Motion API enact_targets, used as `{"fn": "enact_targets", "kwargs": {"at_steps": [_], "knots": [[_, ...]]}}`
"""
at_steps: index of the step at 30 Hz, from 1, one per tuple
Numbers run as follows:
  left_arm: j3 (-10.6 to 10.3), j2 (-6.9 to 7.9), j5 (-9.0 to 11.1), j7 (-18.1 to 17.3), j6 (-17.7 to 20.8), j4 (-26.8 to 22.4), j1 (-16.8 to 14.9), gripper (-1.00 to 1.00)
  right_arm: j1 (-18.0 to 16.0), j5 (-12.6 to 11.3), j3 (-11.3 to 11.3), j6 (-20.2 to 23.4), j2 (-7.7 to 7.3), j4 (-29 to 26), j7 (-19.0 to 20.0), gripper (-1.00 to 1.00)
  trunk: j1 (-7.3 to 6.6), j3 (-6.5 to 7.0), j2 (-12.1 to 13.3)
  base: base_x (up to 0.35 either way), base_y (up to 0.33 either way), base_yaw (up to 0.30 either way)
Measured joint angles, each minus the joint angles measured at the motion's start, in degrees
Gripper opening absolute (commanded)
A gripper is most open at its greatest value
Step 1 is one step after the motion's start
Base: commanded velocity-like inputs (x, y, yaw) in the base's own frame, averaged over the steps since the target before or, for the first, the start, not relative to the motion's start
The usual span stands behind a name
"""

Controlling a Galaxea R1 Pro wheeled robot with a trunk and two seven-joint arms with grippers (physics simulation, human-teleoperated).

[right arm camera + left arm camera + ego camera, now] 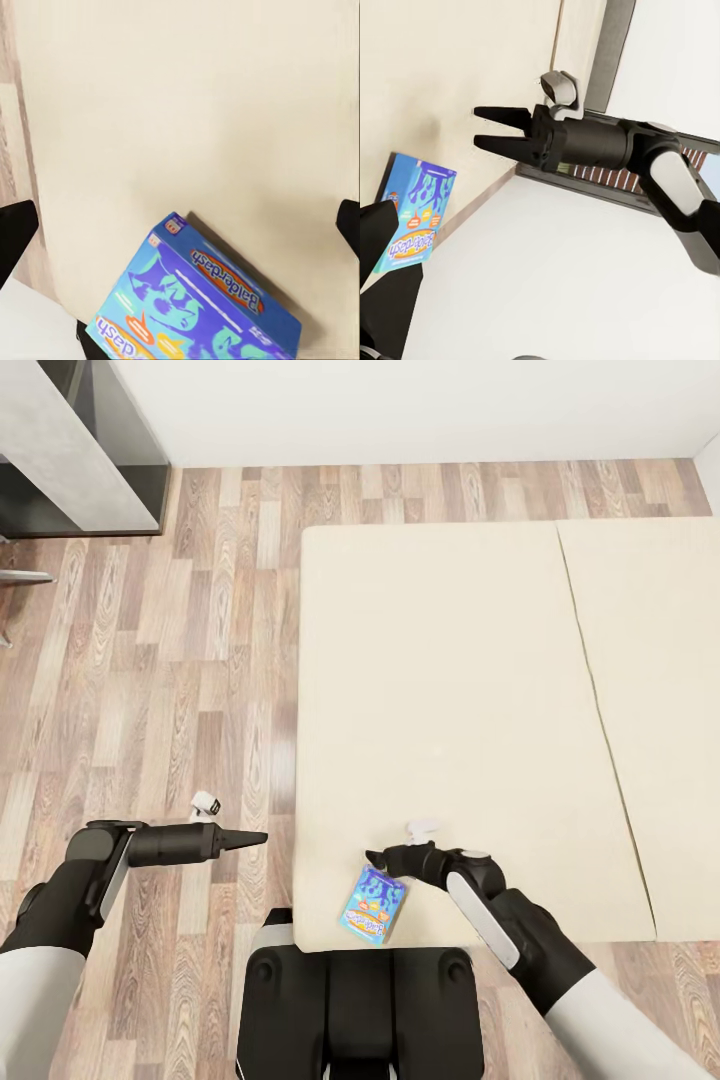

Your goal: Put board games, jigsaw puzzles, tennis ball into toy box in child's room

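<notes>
The small blue board game (373,903) lies flat on the bed (450,690), at the mattress's near edge and close to its near left corner. It rests tilted relative to that edge, printed face up. This position puts it within reach of the robot's right arm without any move of the base.

The right gripper (378,857) hovers just beside the game's far end, fingers pointing toward the bed's left edge. In the left wrist view its two fingers (502,115) stand slightly apart with nothing between them; it holds nothing. Contact with the box is not evident, though the head view is too coarse to rule it out. The right wrist view looks down on the box (202,307), which suggests a grasp is being lined up.

The left gripper (250,840) is extended over the wood floor (150,690), just short of the bed's left edge. Its fingers are spread wide open, empty.
</notes>
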Motion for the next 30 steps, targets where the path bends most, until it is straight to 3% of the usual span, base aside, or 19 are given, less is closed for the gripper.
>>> {"fn": "enact_targets", "kwargs": {"at_steps": [6, 11, 21, 30], "knots": [[0.0, 0.01, 0.0, 0.0, 0.0, 0.0, 0.0, 1.0, 0.0, -0.2, -0.3, 1.1, -1.58, -0.7, 0.1, 1.0, 0.0, 0.0, 0.0, 0.0, 0.0, 0.0], [0.0, -0.01, 0.0, 0.0, 0.0, 0.0, 0.0, 1.0, 0.0, -0.3, -1.1, 2.0, -2.01, -0.7, 0.1, 1.0, 0.0, 0.0, 0.0, 0.0, 0.0, 0.0], [-0.1, -0.08, -0.1, 0.0, 0.0, 0.0, 0.0, 1.0, 0.0, -0.4, -1.8, 8.7, -1.61, -0.3, 0.3, 1.0, 0.0, 0.0, 0.0, 0.0, 0.0, 0.0], [-0.1, -0.08, -0.1, 0.0, 0.0, 0.0, 0.0, 1.0, 0.0, -0.5, -3.5, 9.8, -1.12, 1.7, 0.4, 1.0, 0.0, 0.0, 0.0, 0.0, 0.0, 0.0]]}}
